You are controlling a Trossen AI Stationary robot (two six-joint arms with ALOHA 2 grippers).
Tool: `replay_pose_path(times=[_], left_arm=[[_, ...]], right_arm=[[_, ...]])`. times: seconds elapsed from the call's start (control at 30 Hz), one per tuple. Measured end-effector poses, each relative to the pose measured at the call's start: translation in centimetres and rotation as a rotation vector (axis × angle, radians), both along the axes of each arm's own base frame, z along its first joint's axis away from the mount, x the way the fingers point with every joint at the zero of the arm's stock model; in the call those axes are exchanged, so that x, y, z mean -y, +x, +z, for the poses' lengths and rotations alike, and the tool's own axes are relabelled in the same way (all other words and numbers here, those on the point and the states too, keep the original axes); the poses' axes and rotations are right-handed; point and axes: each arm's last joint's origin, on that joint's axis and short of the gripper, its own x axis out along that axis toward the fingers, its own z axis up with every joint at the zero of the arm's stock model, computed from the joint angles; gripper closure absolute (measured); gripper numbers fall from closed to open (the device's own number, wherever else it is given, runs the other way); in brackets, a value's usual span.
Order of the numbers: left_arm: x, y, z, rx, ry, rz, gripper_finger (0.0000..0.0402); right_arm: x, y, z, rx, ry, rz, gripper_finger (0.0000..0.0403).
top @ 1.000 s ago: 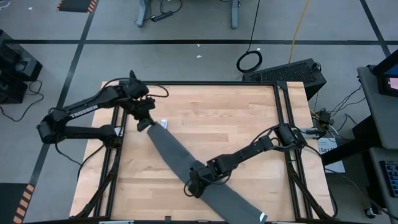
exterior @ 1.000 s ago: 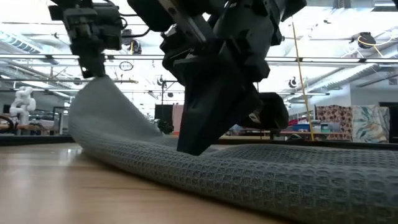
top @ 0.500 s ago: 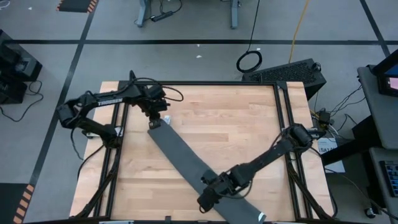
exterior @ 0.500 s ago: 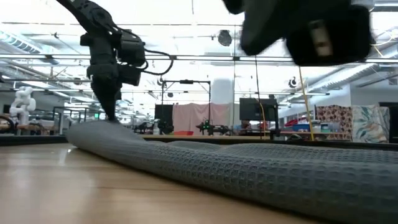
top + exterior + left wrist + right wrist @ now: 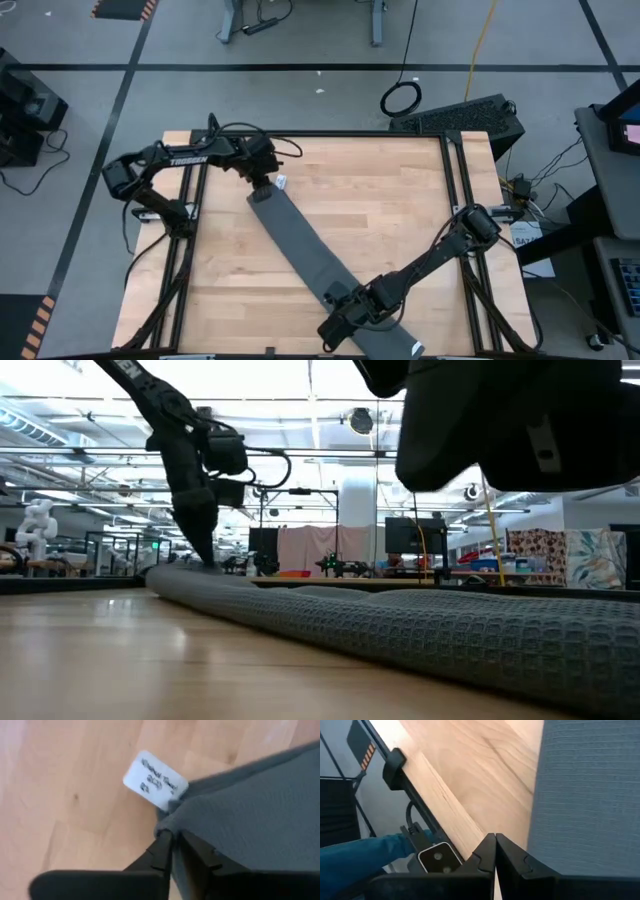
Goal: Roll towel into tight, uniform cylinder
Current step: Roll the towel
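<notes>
My towel lies as a long flat strip slanting across the table, rolling not yet begun; my left gripper pinches its far corner by the white tag, my right gripper hovers clenched, empty, near its near end

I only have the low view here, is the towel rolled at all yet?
Observer: No. From above, the towel lies as a flat diagonal strip across the table, with no roll anywhere.
Operator: Which gripper is at the far end?
Observer: The left gripper. Its wrist view shows it pinching the corner beside the white tag.
Operator: And the right one?
Observer: The right gripper is shut over bare wood beside the towel's edge, holding nothing.
</notes>
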Motion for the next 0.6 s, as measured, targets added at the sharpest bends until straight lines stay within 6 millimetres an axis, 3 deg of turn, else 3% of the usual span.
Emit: replay_pose_path(times=[0.33, 0.47, 0.6], left_arm=[[-1.7, -0.3, 2.4, -0.062, 0.145, 0.070, 0.0220], [-1.1, -1.4, 3.7, 0.000, -0.010, 0.021, 0.0208], [-1.2, -2.3, 2.4, 0.067, -0.178, 0.054, 0.0208]], right_arm=[[-0.2, 0.2, 0.2, 0.031, 0.022, -0.001, 0.0403], [-0.3, 0.2, 0.2, 0.034, 0.024, 0.001, 0.0403], [-0.3, 0.2, 0.2, 0.037, 0.023, 0.001, 0.0403]])
